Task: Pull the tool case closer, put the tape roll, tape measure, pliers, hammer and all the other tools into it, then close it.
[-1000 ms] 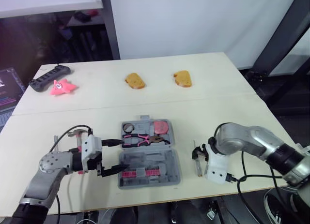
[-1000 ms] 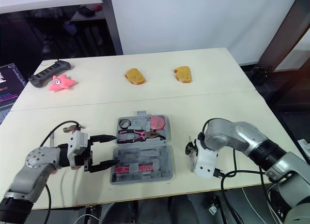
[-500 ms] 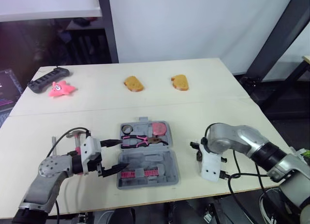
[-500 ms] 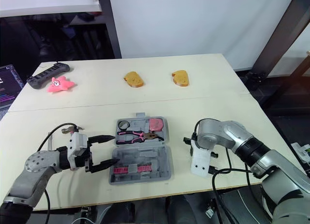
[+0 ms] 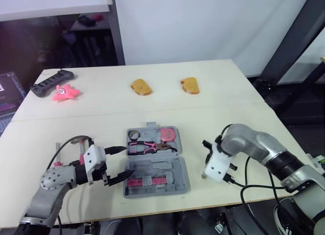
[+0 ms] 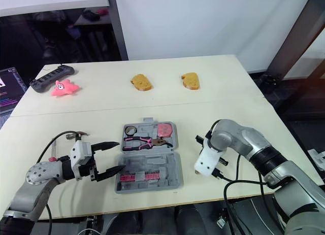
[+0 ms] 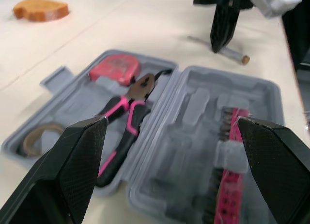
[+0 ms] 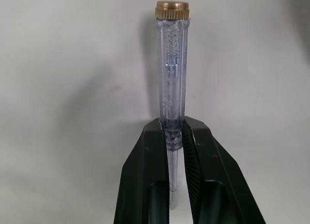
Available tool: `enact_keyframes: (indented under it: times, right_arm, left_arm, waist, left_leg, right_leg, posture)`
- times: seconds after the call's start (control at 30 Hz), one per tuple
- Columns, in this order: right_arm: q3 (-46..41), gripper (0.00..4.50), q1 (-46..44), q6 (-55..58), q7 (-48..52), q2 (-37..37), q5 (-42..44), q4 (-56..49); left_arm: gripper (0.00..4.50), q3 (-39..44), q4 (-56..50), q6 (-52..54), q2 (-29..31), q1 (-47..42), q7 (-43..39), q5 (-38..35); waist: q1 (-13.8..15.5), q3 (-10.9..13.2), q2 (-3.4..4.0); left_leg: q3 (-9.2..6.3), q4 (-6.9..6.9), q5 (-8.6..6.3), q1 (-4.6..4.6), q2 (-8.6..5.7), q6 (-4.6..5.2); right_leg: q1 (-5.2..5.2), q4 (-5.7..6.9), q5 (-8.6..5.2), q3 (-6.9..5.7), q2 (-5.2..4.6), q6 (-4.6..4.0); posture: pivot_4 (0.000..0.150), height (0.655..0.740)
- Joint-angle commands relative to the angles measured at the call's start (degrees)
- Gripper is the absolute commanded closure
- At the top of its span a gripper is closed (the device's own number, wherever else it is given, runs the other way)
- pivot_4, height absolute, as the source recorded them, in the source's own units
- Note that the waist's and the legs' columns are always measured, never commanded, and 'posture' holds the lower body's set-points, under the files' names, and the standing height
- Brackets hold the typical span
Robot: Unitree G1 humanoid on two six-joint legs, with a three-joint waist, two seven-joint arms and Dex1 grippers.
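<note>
One wrist view shows right hand [image 8: 173,131] clamped on clear screwdriver [image 8: 172,64]; left hand [image 5: 126,161] spread.

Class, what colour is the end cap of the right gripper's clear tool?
The clear tool has a brass-gold cap; right wrist view shows it best.

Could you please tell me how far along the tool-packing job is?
Done: the tan tape roll, red tape measure and pink-handled pliers lie in the open grey plastic tool case. In hand: the right claw grips a clear brass-capped screwdriver. Remaining: stow it and the hammer, then shut the case.
</note>
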Motion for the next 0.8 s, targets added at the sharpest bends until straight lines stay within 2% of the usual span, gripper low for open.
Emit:
enact_keyframes:
  times: [0.03, 0.17, 0.23, 0.3, 0.4, 0.57, 0.7, 0.8]
  right_arm:
    - [-5.86, 4.45, 2.31, 7.98, 4.24, -3.58, 8.24, -6.41]
    - [-8.97, 4.45, 5.14, 16.25, 6.4, -5.22, 12.59, -12.18]
    - [-13.71, 4.45, 8.57, 30.84, 8.76, -5.87, 19.81, -20.38]
    - [-20.67, 4.45, 12.36, 52.71, 8.95, -6.13, 27.35, -30.2]
    - [-26.99, 4.45, 16.99, 72.74, 4.58, -5.58, 32.05, -39.11]
    - [-31.59, 4.45, 22.32, 99.79, -5.66, -6.23, 32.8, -46.66]
    - [-34.01, 4.45, 23.21, 111.74, -12.27, -5.26, 35.08, -49.59]
    - [-37.51, 4.45, 23.47, 122.89, -18.99, -0.72, 35.5, -49.59]
  left_arm:
    - [0.0, 2.33, -2.5, -1.74, -0.17, 1.08, 1.3, 0.13]
    - [0.0, 2.53, -2.62, -2.01, -0.22, 1.56, 1.57, 0.06]
    - [0.0, 2.27, -2.26, -2.44, -0.32, 1.48, 1.47, 0.23]
    - [0.0, 2.12, -2.03, -2.88, 0.18, 1.34, 0.63, 0.39]
    - [0.0, 2.66, -1.39, -2.91, 0.87, 1.31, -0.21, 0.13]
    - [0.0, 2.34, -0.77, -2.46, 1.32, 0.48, -1.44, -0.09]
    - [0.0, 2.09, 0.47, -2.09, 1.3, -0.91, -2.13, -0.01]
    - [0.0, 1.17, 1.03, -1.5, 1.35, -2.4, -3.58, -0.25]
  waist:
    - [0.42, 0.17, 0.29]
    - [1.37, 0.3, 0.47]
    - [1.47, 0.32, 0.49]
    - [1.58, 0.34, 0.53]
    - [1.7, 0.34, 0.54]
    - [1.69, 0.34, 0.54]
    - [1.69, 0.34, 0.54]
    - [1.49, 0.33, 0.51]
  left_leg:
    - [0.0, -0.01, 0.0, -0.03, -0.01, 0.0]
    - [-0.03, -0.02, -0.02, -0.16, -0.03, 0.02]
    - [-0.04, -0.01, -0.02, -0.19, -0.03, 0.02]
    - [-0.08, -0.01, -0.01, -0.24, -0.03, 0.02]
    - [-0.19, 0.11, -0.01, -0.5, -0.03, 0.01]
    - [-0.21, 0.12, -0.01, -0.74, -0.07, -0.01]
    - [-0.19, 0.12, 0.01, -0.85, -0.11, -0.03]
    - [-0.18, 0.1, 0.01, -0.84, -0.09, -0.03]
  right_leg:
    - [-0.03, 0.0, 0.03, 0.0, -0.01, 0.05]
    - [-0.12, -0.02, 0.04, -0.05, -0.03, 0.11]
    - [-0.14, -0.02, 0.02, -0.06, -0.02, 0.06]
    - [-0.16, -0.02, 0.0, -0.07, -0.01, 0.05]
    - [-0.32, -0.04, 0.03, -0.19, -0.02, 0.1]
    - [-0.49, -0.11, -0.06, -0.25, -0.05, -0.07]
    - [-0.6, -0.11, -0.05, -0.24, -0.07, -0.06]
    - [-0.6, -0.11, 0.0, -0.24, -0.04, 0.04]
  posture:
    - [0.15, 0.74]
    - [0.15, 0.74]
    - [0.15, 0.74]
    - [0.15, 0.74]
    - [0.15, 0.74]
    - [0.15, 0.74]
    - [0.15, 0.74]
    - [0.15, 0.74]
